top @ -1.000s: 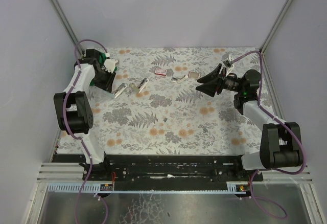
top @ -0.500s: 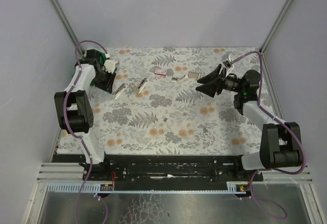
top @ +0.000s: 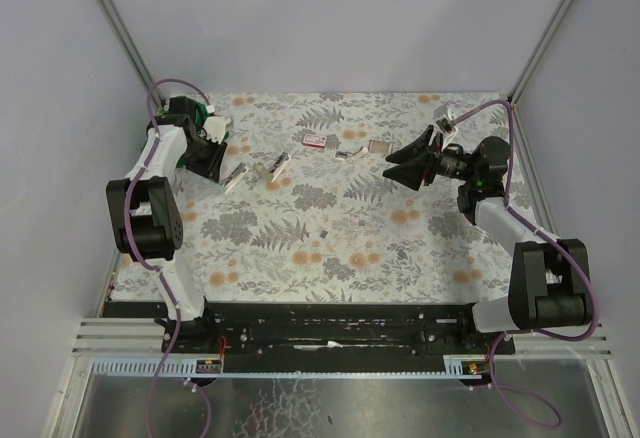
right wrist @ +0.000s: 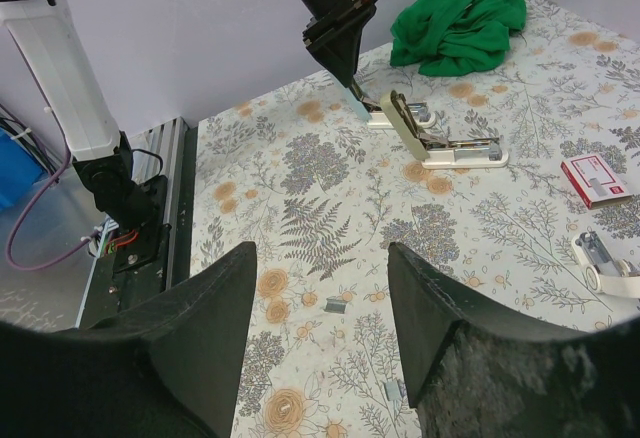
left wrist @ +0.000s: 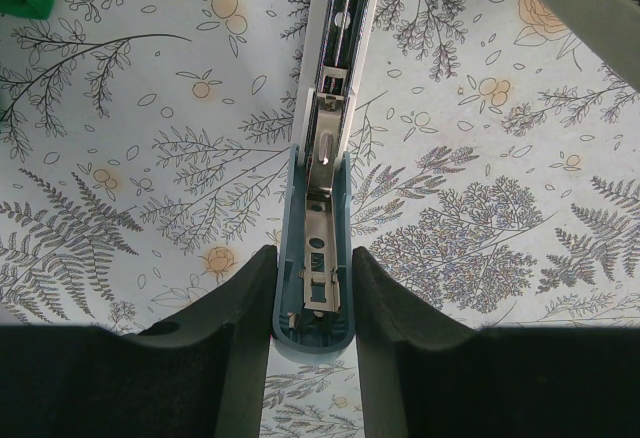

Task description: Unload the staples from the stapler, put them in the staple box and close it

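The stapler (top: 262, 170) lies swung open on the flowered table, its white base and metal magazine (right wrist: 440, 143) stretched out. My left gripper (left wrist: 313, 258) is shut on the stapler's blue rear end (left wrist: 313, 303), with the open staple channel (left wrist: 330, 108) running away from the fingers. My right gripper (right wrist: 322, 253) hangs open above the table's right side (top: 390, 166) with nothing between its fingers. A short grey strip of the staples (right wrist: 336, 303) lies loose on the table below it, and a second bit (right wrist: 393, 390) lies closer. In the top view one bit (top: 324, 232) shows mid-table.
A small red-and-white box (top: 315, 139) and a small silver stapler (top: 350, 151) lie at the back middle. A green cloth (right wrist: 460, 23) is bunched behind the left gripper. Grey walls close in the table on three sides.
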Robot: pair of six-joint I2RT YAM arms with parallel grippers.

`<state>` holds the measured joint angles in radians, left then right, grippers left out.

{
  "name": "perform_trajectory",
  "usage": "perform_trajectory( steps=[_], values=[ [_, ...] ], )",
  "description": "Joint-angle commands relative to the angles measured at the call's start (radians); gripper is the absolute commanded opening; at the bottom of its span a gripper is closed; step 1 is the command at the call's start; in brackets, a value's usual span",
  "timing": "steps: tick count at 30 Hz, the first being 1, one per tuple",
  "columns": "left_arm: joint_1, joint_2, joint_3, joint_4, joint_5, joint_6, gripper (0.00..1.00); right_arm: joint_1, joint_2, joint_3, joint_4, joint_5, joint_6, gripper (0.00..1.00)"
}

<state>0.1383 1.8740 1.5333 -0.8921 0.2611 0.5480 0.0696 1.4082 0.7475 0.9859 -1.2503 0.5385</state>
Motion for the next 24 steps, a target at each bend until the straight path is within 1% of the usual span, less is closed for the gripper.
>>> perform_trajectory(
  steps=[1,8,12,18,22,24],
  values=[
    [0.008,0.001,0.004,0.05,-0.005,-0.014,0.23,0.008,-0.016,0.001,0.056,-0.014,-0.009,0.62],
    [0.009,-0.003,0.005,0.055,-0.004,-0.019,0.31,0.009,-0.015,0.0,0.056,-0.014,-0.009,0.62],
    [0.008,-0.003,0.006,0.057,-0.005,-0.02,0.4,0.009,-0.015,0.0,0.056,-0.014,-0.011,0.62],
    [0.009,-0.004,0.01,0.059,-0.002,-0.024,0.42,0.009,-0.015,-0.001,0.056,-0.015,-0.01,0.62],
    [0.009,-0.006,0.014,0.061,-0.001,-0.026,0.47,0.009,-0.014,-0.002,0.056,-0.014,-0.009,0.62],
    [0.009,-0.006,0.019,0.061,-0.001,-0.028,0.52,0.01,-0.012,-0.001,0.056,-0.014,-0.011,0.63]
  ],
)
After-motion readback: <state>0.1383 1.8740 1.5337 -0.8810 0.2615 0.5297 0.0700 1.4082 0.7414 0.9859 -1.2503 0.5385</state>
